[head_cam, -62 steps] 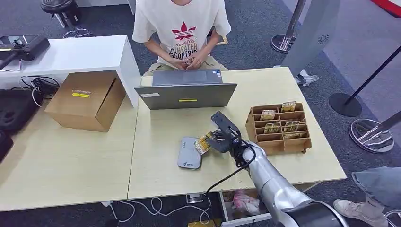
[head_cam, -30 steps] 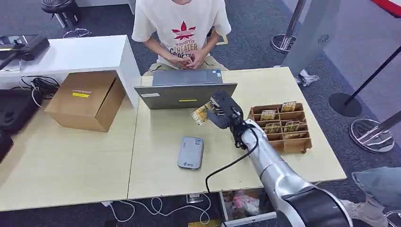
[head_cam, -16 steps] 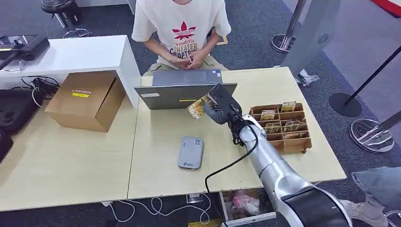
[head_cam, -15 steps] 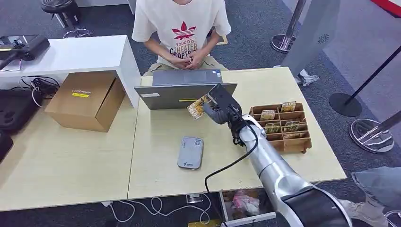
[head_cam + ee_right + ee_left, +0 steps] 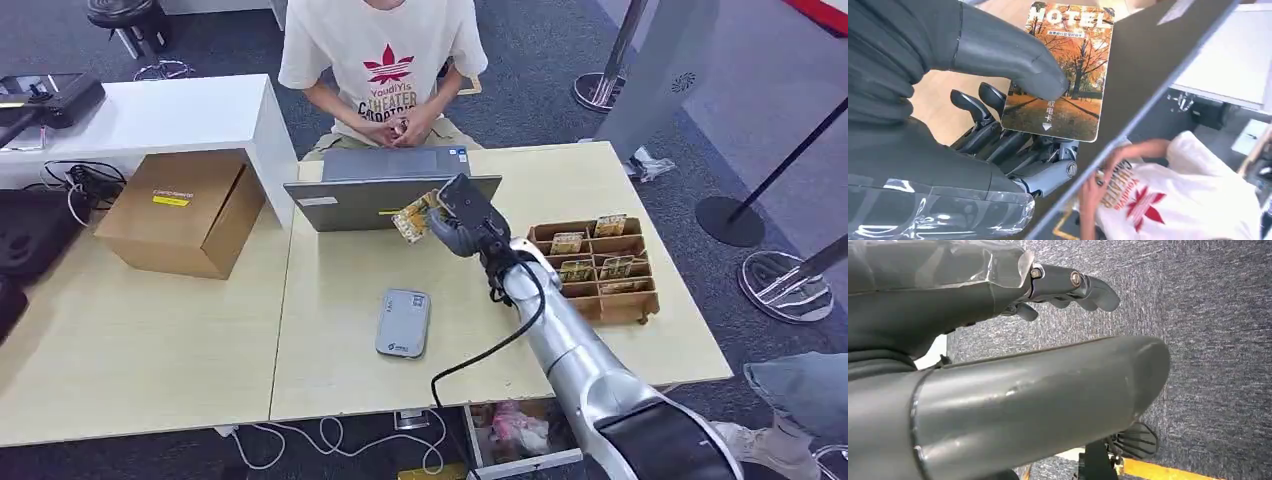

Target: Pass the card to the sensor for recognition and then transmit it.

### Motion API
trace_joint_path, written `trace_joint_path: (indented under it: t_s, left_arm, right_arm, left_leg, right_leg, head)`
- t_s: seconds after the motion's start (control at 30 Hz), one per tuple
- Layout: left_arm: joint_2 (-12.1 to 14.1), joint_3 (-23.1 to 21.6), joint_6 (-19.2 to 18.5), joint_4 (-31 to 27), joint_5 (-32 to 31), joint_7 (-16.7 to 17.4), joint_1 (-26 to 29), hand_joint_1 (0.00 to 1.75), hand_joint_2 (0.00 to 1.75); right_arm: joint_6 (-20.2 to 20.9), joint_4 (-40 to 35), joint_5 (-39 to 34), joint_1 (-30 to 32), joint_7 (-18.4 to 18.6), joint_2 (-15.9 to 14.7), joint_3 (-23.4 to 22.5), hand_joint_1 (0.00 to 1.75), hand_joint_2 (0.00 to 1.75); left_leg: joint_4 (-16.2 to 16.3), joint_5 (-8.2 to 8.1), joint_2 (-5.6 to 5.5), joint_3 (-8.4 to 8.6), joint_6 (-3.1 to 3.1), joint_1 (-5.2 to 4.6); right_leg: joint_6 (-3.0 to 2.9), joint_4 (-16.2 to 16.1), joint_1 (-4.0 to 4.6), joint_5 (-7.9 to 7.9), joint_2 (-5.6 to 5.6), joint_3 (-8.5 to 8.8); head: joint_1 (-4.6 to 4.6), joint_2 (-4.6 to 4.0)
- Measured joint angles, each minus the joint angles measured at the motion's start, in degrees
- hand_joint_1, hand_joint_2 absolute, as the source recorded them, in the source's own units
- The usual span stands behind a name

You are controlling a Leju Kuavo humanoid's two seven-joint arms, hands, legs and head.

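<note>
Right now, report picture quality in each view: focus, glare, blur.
Head view: even light, sharp; the card in the right hand is too small to read. Right wrist view: card crisp, "HOTEL" legible; the person behind is soft; glare on the wrist cover. Left wrist view: left hand fairly sharp, carpet grainy.

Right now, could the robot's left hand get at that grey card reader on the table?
Probably not as things stand: the left hand hangs over carpet, away from the table. The card reader lies in the open, nothing on it; the right hand holds the hotel card in front of the laptop's lid.
</note>
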Motion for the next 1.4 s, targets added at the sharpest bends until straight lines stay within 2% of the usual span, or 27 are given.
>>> trace_joint_path:
  t_s: [0.53, 0.77, 0.9, 1.13, 1.33, 1.4]
  left_arm:
    - [0.0, 0.0, -0.5, 0.0, -0.2, -0.3, 0.3, 0.00, 0.00]
    - [0.0, 0.0, -0.5, 0.0, -0.2, -0.2, 0.3, 0.00, 0.00]
    - [0.0, 0.0, -0.5, 0.0, -0.1, -0.3, 0.3, 0.00, 0.00]
    - [0.1, 0.0, -0.5, 0.0, 0.2, -0.3, 0.4, 0.00, 0.00]
    - [0.2, 0.0, -0.4, 0.0, 0.3, -0.2, 0.4, 0.00, 0.00]
    - [0.3, 0.0, -0.4, 0.0, 0.3, -0.2, 0.4, 0.00, 0.00]
  right_arm:
    - [-6.4, -17.4, 1.5, 6.9, 2.0, -2.3, 1.0, 1.75, 1.75]
    - [-6.6, -20.6, 1.8, 8.2, 2.3, -3.0, 1.0, 1.75, 1.75]
    - [-8.4, -22.8, 2.5, 9.3, 2.7, -3.4, 1.0, 1.75, 1.75]
    - [-16.0, -28.2, 9.0, 11.0, 7.3, -5.4, 0.6, 1.75, 1.75]
    - [-24.1, -28.0, 19.0, 9.1, 11.8, -8.5, -1.4, 1.75, 1.75]
    - [-25.5, -27.1, 21.0, 7.8, 12.3, -9.5, -2.0, 1.75, 1.75]
  left_leg:
    - [0.0, 0.00, 0.00, 0.00, 0.00, 0.00]
    - [0.0, 0.00, 0.00, 0.00, 0.00, 0.00]
    - [0.0, 0.00, 0.00, 0.00, 0.00, 0.00]
    - [0.0, 0.00, 0.00, 0.00, 0.00, -0.01]
    - [0.0, 0.00, 0.00, -0.01, 0.00, -0.02]
    - [0.0, 0.00, 0.00, 0.00, 0.00, -0.02]
  right_leg:
    - [0.00, 0.0, 0.00, 0.00, 0.00, -0.01]
    - [0.00, 0.0, 0.00, 0.00, 0.00, -0.01]
    - [0.00, 0.0, 0.00, 0.00, 0.00, -0.01]
    - [0.00, 0.0, -0.01, 0.00, 0.00, -0.01]
    - [0.07, 0.0, -0.03, 0.06, 0.01, 0.00]
    - [0.07, 0.0, -0.02, 0.06, 0.01, 0.00]
  head:
    - [0.02, 0.00]
    - [0.00, 0.00]
    - [0.00, 0.00]
    - [0.00, 0.00]
    - [0.00, 0.00]
    - [0.02, 0.00]
